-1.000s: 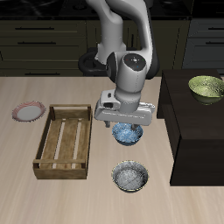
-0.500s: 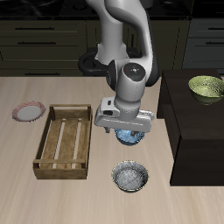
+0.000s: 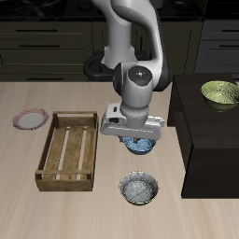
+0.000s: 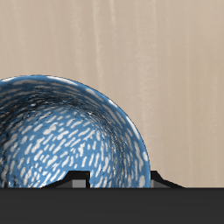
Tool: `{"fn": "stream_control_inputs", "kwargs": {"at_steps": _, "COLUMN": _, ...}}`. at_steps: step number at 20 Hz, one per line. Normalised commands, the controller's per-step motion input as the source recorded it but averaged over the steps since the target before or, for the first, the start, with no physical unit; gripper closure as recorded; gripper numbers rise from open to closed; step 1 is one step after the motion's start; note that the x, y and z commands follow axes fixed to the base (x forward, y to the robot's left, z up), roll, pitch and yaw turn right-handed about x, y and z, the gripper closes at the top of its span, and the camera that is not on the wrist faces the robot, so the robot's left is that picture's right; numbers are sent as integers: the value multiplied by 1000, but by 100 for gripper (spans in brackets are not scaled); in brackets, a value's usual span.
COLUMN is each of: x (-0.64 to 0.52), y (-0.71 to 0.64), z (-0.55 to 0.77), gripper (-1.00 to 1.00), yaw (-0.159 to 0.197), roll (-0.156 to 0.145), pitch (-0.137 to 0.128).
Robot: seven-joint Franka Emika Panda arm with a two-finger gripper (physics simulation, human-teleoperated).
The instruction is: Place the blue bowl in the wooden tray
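Blue bowl sits on the table beneath the gripper

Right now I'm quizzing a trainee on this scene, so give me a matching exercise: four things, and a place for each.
Things:
1. blue bowl
2. grey speckled bowl
3. green bowl
4. pink plate

Places:
A. on the dark raised counter
B. nearest the table's front edge
C. directly under the gripper
D. beside the wooden tray, farther back

Pairs: 1-C, 2-B, 3-A, 4-D
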Motion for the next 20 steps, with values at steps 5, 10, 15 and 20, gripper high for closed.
{"fn": "stream_control_inputs", "kwargs": {"at_steps": 5, "x": -34, "y": 87, "z": 245, "gripper": 100, "yaw": 0, "roll": 28, "pitch": -54}}
{"fn": "stream_control_inputs", "kwargs": {"at_steps": 10, "x": -42, "y": 21, "z": 146, "gripper": 100, "yaw": 2, "roll": 9, "pitch": -25}}
{"fn": "stream_control_inputs", "kwargs": {"at_steps": 15, "x": -53, "y": 17, "z": 153, "gripper": 100, "yaw": 3, "roll": 12, "pitch": -25}}
{"fn": "stream_control_inputs", "kwargs": {"at_steps": 20, "x": -125, "y": -1, "z": 268, "gripper": 100, "yaw": 7, "roll": 22, "pitch": -33}}
